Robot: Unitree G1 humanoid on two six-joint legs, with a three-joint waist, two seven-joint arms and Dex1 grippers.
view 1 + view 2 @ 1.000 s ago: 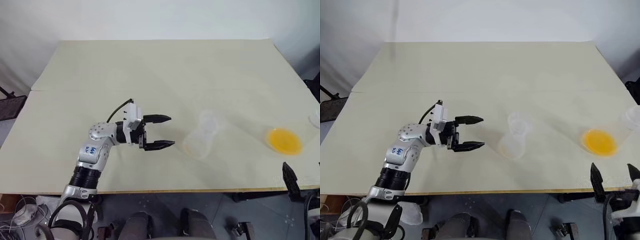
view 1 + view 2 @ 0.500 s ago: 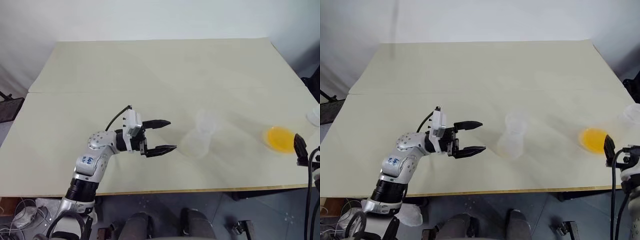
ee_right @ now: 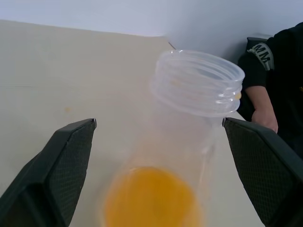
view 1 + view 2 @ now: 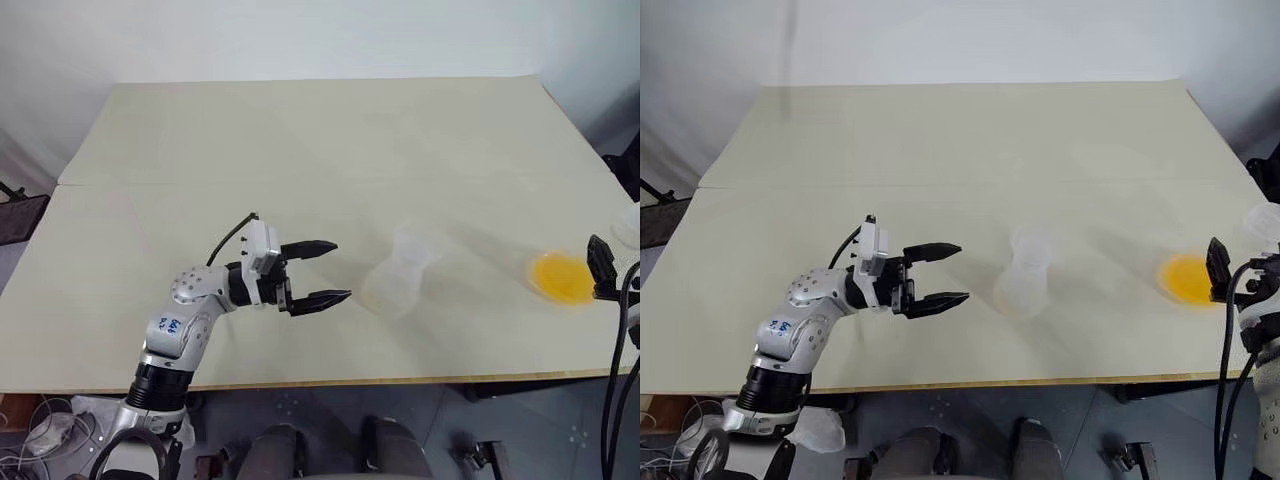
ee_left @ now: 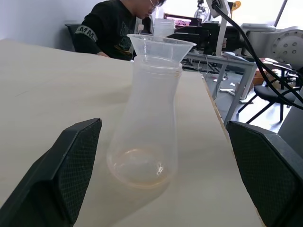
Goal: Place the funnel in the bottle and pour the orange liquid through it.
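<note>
Pale, matte and smooth, the surface (image 4: 300, 130) lies bare across its far half and left side. Toward the front edge, left of centre, the left tool (image 4: 320, 272) is held with black fingers spread wide, empty. Just beyond its tips stands the bottle (image 4: 398, 283), clear smooth-sided plastic, with the flared clear funnel (image 5: 161, 45) seated in its mouth. Near the right edge, the orange liquid (image 4: 562, 278) sits in a clear, thread-necked container between the right tool's (image 3: 156, 177) wide-spread fingers, untouched.
</note>
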